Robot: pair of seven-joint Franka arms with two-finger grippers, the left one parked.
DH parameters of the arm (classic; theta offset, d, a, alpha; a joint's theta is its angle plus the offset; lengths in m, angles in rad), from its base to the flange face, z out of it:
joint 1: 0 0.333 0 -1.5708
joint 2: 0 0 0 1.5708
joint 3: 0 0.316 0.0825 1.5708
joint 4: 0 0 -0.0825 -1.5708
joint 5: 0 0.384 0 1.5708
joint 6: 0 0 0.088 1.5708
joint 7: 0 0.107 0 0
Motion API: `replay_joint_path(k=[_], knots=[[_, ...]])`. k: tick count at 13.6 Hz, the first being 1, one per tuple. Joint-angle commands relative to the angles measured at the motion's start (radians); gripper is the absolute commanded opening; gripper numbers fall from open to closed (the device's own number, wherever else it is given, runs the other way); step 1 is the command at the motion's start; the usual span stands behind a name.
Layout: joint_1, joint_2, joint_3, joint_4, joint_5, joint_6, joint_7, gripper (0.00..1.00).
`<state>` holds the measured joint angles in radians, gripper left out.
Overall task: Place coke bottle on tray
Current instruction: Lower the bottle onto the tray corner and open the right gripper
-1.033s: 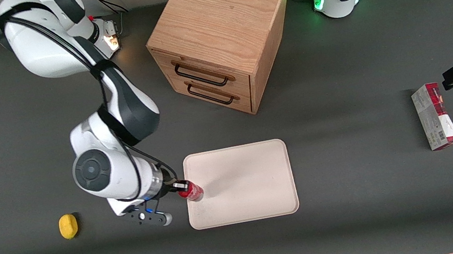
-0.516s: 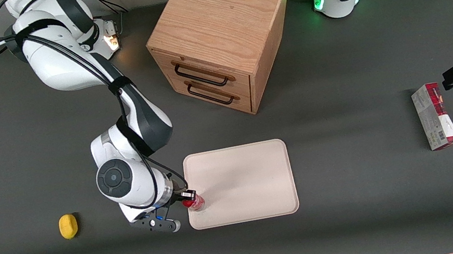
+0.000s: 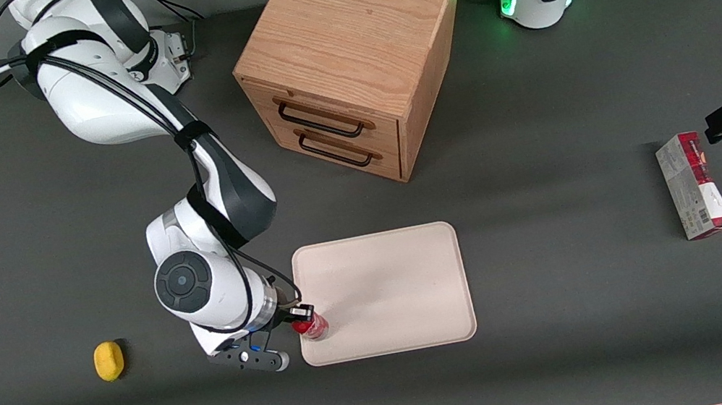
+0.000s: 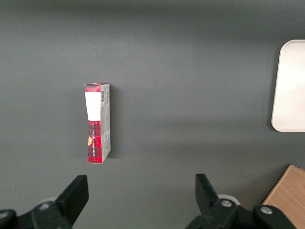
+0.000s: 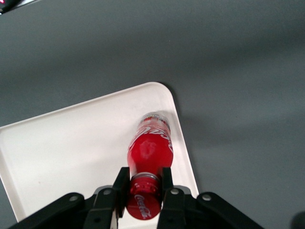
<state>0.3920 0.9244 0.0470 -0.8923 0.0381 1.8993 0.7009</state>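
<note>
We have the coke bottle (image 5: 149, 151) over the tray (image 3: 390, 286), close to the corner that lies nearest the front camera and toward the working arm's end of the worktop (image 3: 575, 342). The gripper (image 5: 144, 191) holds it by the neck just under the red cap, its fingers (image 5: 121, 183) clamped on either side, and the clear base points down at the tray surface, just inside the raised rim. We cannot tell whether the base already touches the tray.

To do this step well, we judge that the bottle should go down straight and slowly until the base sits flat. The fingers should part only once it stands on its own. Because the base is so near the rim, a small shift toward the tray's middle would be safer, so the base does not land on the rim and tip over. After release, we lift straight up so the fingers do not drag the cap sideways.

Counting from largest to smallest, we see:
- one wooden cabinet (image 3: 351, 57) with two drawers
- one tray
- one red-and-white carton (image 3: 693, 185) toward the parked arm's end
- one coke bottle
- one small yellow thing (image 3: 109, 361), perhaps a lemon, toward the working arm's end
</note>
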Motion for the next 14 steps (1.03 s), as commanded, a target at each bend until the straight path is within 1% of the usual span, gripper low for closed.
replay_joint_path(k=[1,11,14], knots=[[0.01,0.018,-0.003,0.042,-0.021,0.011,0.031,0.99],[0.01,0.01,-0.004,0.038,-0.023,0.007,0.031,1.0],[0.004,-0.044,-0.009,0.024,-0.021,-0.022,0.029,1.0]])
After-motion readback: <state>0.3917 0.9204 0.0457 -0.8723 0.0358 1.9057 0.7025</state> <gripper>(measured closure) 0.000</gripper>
